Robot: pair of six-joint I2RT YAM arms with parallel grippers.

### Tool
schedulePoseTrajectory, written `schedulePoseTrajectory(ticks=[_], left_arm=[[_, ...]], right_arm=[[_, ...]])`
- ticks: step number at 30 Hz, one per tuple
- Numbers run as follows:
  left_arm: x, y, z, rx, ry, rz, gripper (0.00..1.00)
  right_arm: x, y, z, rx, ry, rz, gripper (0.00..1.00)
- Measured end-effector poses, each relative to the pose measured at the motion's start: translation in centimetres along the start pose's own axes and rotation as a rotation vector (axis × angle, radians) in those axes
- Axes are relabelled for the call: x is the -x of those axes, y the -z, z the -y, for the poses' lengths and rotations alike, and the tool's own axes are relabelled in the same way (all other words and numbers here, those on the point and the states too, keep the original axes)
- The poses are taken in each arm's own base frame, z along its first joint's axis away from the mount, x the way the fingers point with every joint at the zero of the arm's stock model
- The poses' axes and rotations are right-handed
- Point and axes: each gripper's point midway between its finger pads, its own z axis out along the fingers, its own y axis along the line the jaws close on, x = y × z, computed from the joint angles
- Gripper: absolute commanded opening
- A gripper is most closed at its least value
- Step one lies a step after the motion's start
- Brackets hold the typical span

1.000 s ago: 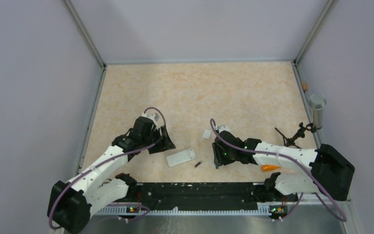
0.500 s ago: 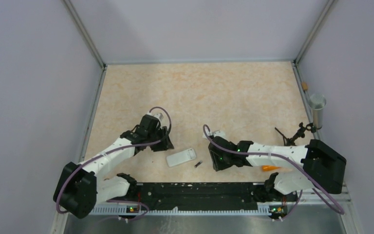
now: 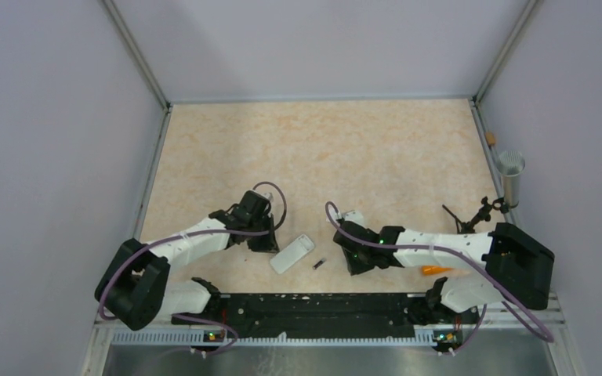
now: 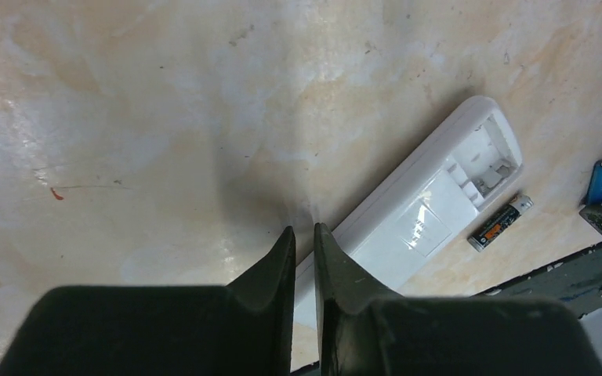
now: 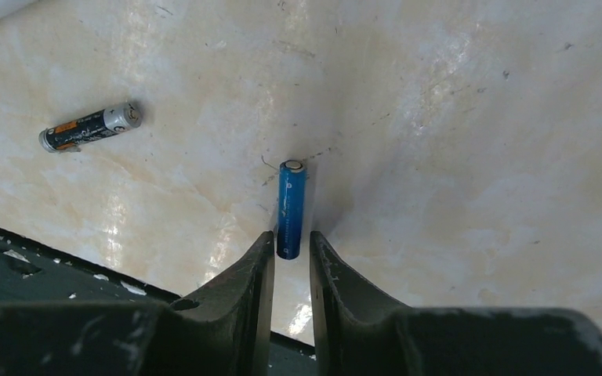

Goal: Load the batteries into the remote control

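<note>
Now closer in than a second ago: the left arm (image 3: 196, 239), stretched low toward the remote control (image 3: 291, 254) — and that remote more slanted than before. Same with the right arm (image 3: 439, 247), further left now.

Under it all, a big tan speckled table (image 3: 321, 149). Both arms reaching in from the near edge.

On the left gripper (image 4: 304, 235): fingers almost together, only a thin slit between. Tips right at one long edge of the remote, near its closer end.

On the right gripper (image 5: 291, 239): down low on the table, one finger on each side of the near end of the blue battery (image 5: 291, 205). Very close to it — cannot tell if squeezing or just beside.

As for the remote control: white, flat on the table, back side up, between the two grippers. Battery hole open at the end far from the left gripper.

Next, an orange thing (image 3: 436, 269) by the right arm, well apart from the remote.

Then the black battery (image 4: 500, 223): flat on the table just beside the remote's open end, away from every finger. Blue battery a little further right, flat too.
</note>
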Motion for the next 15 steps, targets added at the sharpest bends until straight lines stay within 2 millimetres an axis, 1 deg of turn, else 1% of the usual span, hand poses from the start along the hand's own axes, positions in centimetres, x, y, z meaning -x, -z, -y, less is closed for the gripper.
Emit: schedulePoseTrajectory(ticks=[4,6,12,15], left_arm=[[-0.3,-0.2,0.5,-0.006,-0.025,0.000,0.12],[-0.3,-0.3,0.7,-0.010,-0.032,0.000,0.12],[-0.6,-0.5,1.4,-0.033,-0.044,0.003,0.09],[-0.8,-0.7,1.9,-0.053,-0.046,0.004,0.09]], right_arm=[[0.0,0.0,-0.1,-0.020,0.015,-0.007,0.19],[0.0,-0.1,-0.2,-0.028,0.023,-0.010,0.16],[0.1,-0.2,-0.5,-0.045,0.047,-0.013,0.00],[0.1,-0.2,-0.5,-0.050,0.055,-0.013,0.00]])
